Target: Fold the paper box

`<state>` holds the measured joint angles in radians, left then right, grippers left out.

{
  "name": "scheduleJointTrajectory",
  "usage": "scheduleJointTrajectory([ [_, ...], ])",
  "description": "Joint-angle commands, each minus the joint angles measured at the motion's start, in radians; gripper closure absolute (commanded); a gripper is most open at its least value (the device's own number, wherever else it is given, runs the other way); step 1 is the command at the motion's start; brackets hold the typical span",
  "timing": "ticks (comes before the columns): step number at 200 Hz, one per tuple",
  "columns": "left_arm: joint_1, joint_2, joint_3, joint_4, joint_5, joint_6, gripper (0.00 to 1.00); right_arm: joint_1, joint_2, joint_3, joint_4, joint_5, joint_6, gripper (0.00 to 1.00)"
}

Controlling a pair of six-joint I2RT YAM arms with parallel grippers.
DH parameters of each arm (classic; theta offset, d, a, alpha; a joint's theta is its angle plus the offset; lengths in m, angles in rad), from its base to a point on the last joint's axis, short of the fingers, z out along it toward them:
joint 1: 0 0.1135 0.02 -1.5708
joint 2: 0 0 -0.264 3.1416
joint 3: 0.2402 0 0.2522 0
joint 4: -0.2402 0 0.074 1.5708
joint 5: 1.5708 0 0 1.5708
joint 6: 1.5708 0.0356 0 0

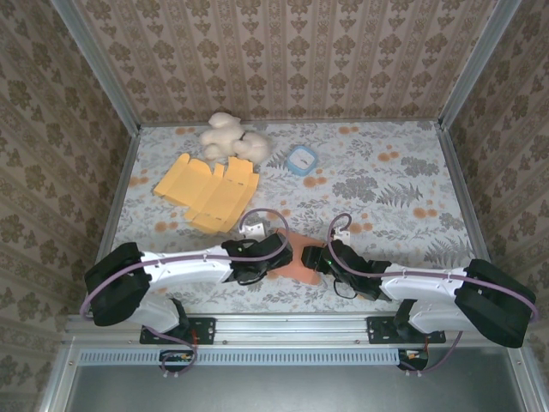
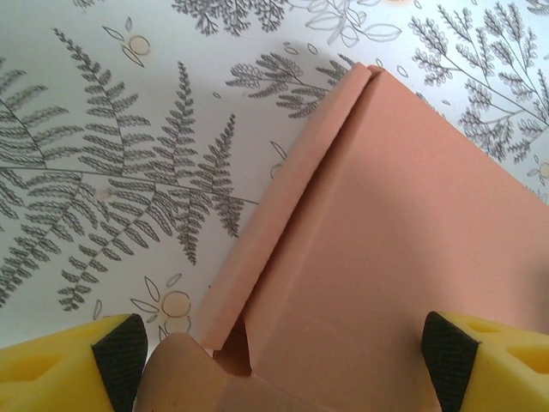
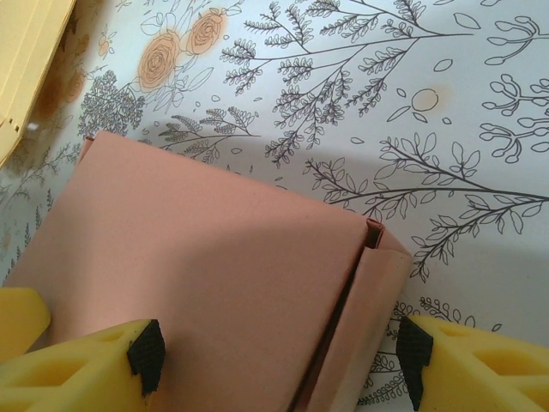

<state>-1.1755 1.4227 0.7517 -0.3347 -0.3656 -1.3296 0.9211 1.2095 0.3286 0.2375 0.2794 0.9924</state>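
The paper box (image 1: 296, 256) is salmon pink and lies near the table's front edge, between my two grippers. In the left wrist view the box (image 2: 403, 215) has a side flap folded up along its left edge and a rounded tab near the bottom. My left gripper (image 2: 283, 360) stands open, its pads wide apart on either side of the box. In the right wrist view the box (image 3: 206, 249) shows a flat top and a narrow flap on the right. My right gripper (image 3: 279, 352) is open over it, with the right pad just beside that flap.
A flat yellow cardboard cut-out (image 1: 210, 190) lies at the back left, and its edge (image 3: 26, 51) shows in the right wrist view. Behind it are a white plush toy (image 1: 230, 139) and a small blue and white round thing (image 1: 302, 160). Patterned walls enclose the table.
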Motion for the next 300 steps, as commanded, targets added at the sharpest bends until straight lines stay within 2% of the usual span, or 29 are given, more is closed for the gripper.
scheduleJointTrajectory([
  [1,-0.020,-0.031,0.022,-0.001,0.005,-0.043,0.14,0.006,0.013,-0.006,0.015,0.012,0.025,0.25],
  [100,-0.080,-0.044,0.055,0.009,0.025,-0.086,0.14,0.048,0.074,-0.003,0.058,0.071,0.072,0.25],
  [190,-0.127,-0.031,0.058,0.030,0.034,-0.156,0.11,0.095,0.056,0.016,0.069,0.080,0.105,0.23],
  [262,-0.150,0.079,0.104,0.044,0.081,-0.208,0.08,0.146,-0.002,0.000,0.100,0.120,0.184,0.24],
  [300,-0.162,0.073,0.119,0.028,0.070,-0.224,0.08,0.160,-0.018,-0.009,0.104,0.136,0.208,0.25],
])
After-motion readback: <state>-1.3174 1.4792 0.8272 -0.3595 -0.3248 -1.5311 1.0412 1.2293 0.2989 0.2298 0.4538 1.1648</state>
